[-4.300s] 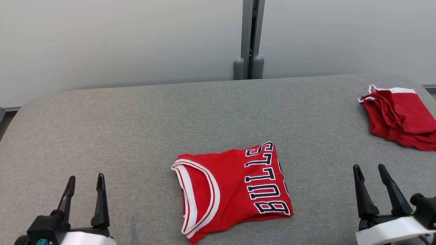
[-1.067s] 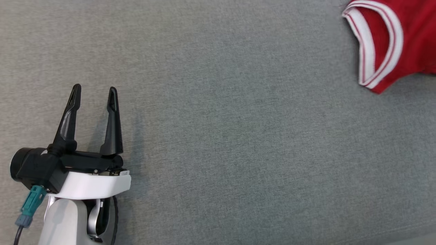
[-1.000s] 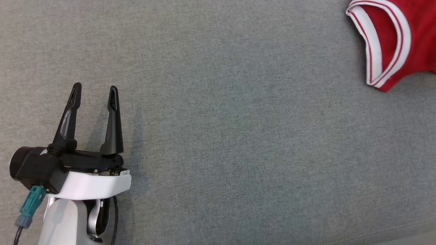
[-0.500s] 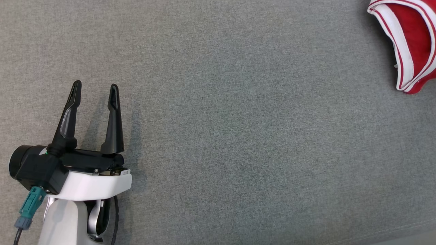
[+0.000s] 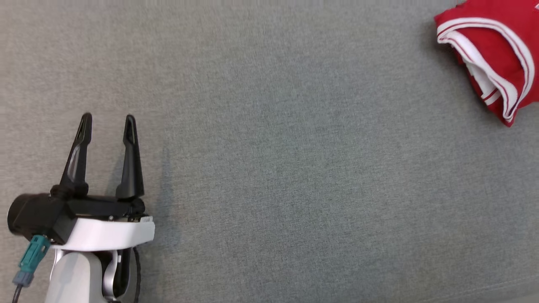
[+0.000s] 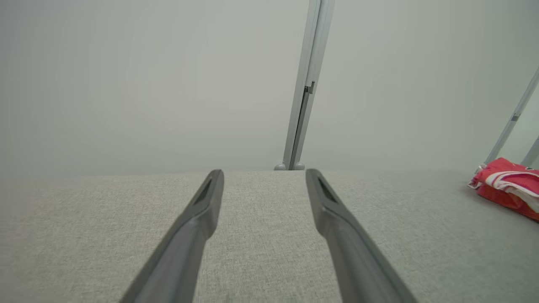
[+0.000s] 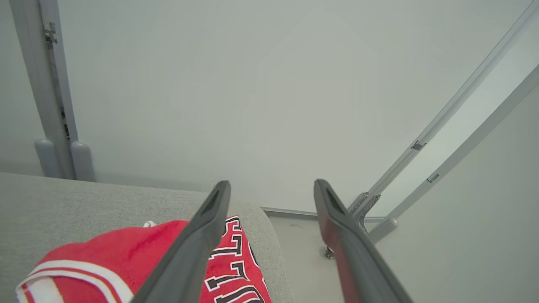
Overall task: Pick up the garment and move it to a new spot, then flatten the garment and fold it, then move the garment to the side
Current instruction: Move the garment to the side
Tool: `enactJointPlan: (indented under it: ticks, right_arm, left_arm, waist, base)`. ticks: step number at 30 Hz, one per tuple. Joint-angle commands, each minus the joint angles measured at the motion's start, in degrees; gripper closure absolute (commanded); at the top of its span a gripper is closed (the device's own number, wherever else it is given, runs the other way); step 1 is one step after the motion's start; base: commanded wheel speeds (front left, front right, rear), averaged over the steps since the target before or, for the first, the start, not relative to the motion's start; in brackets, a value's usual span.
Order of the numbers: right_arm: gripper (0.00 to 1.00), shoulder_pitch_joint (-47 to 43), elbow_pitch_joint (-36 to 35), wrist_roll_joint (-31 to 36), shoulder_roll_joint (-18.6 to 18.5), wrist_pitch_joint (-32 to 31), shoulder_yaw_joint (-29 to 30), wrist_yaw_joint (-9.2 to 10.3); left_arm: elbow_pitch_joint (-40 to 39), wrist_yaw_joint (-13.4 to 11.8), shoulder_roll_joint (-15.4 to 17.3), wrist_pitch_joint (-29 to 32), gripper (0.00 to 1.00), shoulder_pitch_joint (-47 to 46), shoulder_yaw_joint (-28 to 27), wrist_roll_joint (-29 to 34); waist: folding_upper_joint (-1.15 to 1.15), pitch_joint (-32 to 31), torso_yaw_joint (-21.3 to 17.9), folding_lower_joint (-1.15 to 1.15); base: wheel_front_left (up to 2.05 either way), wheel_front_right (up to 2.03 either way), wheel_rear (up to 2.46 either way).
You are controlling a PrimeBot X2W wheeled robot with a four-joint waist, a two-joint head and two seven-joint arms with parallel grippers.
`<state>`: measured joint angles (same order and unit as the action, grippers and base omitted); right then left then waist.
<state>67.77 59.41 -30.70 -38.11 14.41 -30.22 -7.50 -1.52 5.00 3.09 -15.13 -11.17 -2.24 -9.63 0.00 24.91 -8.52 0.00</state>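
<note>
The left gripper [image 5: 108, 118] sits low over the grey cushion [image 5: 273, 168], its empty fingers spread and pointing forward. The right gripper [image 7: 271, 185] hangs with its jaws wide apart above the red garment [image 7: 126, 248], which lies near the cushion's right edge.

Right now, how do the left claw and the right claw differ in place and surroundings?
The left claw is above bare grey surface, with the red jersey far to its side; the right claw is close over that jersey. The left claw faces the wall across the surface; the right claw reaches the surface's end, with floor beyond. Both stand open and hold nothing.
</note>
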Motion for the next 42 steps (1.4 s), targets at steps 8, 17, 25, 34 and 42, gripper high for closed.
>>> enactJointPlan:
  ticks: [8,17,25,34,42]
  right_arm:
    - [0.0,-8.66,-13.5,0.9,3.01,0.82,6.76,0.01]
    - [0.0,-26.07,-27.38,4.64,8.76,0.84,16.54,0.01]
    - [0.0,-40.62,-36.29,6.73,14.54,0.84,22.74,0.01]
    - [0.0,-52.71,-43.05,7.91,21.58,0.85,28.07,0.01]
    - [0.0,-60.65,-46.29,8.41,25.77,0.33,31.12,0.01]
  left_arm:
    - [2.09,-0.32,0.04,0.03,0.0,4.11,-2.38,-1.07]
    - [3.66,-0.25,-0.04,0.03,0.0,8.41,-3.26,-1.94]
    - [4.68,-1.01,-0.06,0.03,0.0,10.49,-2.88,-3.26]
    - [5.87,-1.61,-0.06,0.03,0.0,11.36,-2.78,-3.66]
    - [7.61,-2.35,-0.05,0.03,0.0,11.93,-2.81,-2.46]
  waist:
    - [0.0,-8.56,1.19,0.0]
    - [0.0,-14.8,3.55,0.0]
    - [0.0,-17.91,6.29,0.0]
    - [0.0,-19.58,8.16,0.0]
    - [0.0,-20.81,8.88,0.0]
  base:
    - [0.0,0.0,0.0]
    - [0.0,0.0,0.0]
    - [0.0,0.0,0.0]
    - [0.0,0.0,0.0]
    - [0.0,0.0,0.0]
